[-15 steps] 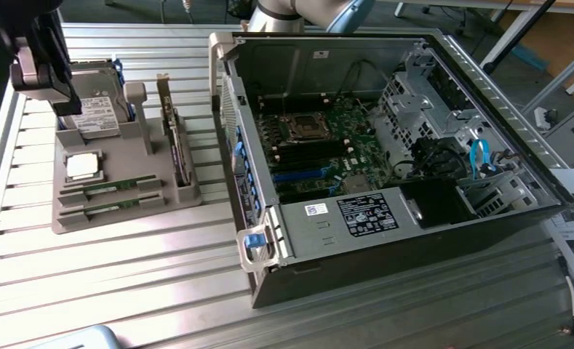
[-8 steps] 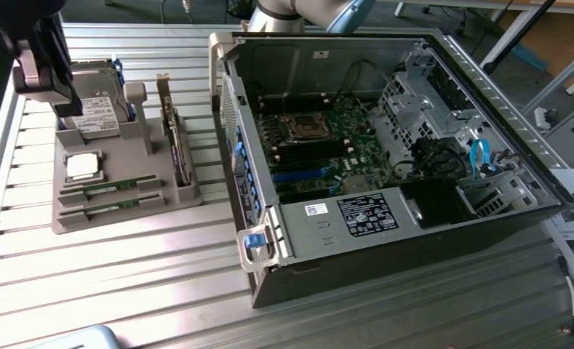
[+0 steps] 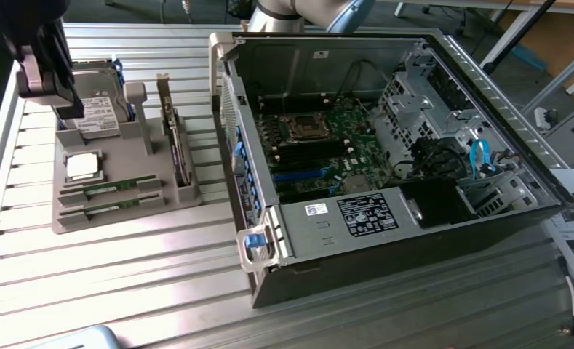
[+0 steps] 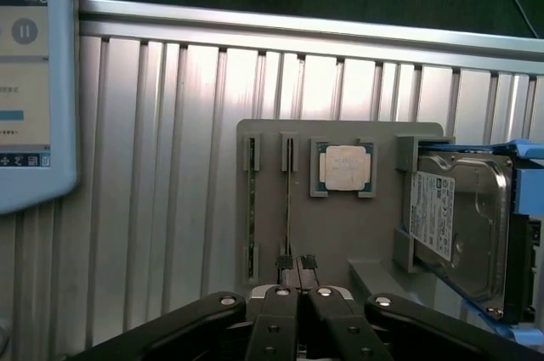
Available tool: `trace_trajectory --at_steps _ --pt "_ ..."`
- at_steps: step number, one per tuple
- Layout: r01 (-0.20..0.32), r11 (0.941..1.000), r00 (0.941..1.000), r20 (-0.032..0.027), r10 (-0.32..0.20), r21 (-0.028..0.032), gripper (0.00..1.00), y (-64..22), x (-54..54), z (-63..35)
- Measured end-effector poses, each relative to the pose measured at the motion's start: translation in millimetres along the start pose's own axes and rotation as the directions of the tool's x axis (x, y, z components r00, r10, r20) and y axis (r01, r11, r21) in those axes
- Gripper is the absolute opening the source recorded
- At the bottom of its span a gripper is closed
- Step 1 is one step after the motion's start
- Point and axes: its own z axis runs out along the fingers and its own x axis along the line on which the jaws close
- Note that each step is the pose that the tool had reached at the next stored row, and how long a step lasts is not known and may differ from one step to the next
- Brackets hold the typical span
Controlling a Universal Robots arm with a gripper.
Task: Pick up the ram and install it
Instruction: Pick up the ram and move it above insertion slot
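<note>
Your black gripper (image 4: 296, 261) hangs clenched, empty, over the far thin green ram stick (image 4: 289, 200) on the grey tray (image 4: 340, 234) — lowered shut, it may bump it, not grab it.

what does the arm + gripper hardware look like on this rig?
Arm: silver-grey tube with a light blue joint cap. Gripper: black, with angled linkage bars carrying round silver pins and two slim black fingers. In the exterior view, a nearly black rounded housing sits at the wrist.
</note>
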Motion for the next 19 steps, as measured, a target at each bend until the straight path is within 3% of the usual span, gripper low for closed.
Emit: trace_trajectory --at_steps 19 --pt "0.000 1.0000 1.0000 0.0034 0.000 0.0003 0.11 0.1 0.5 11.6"
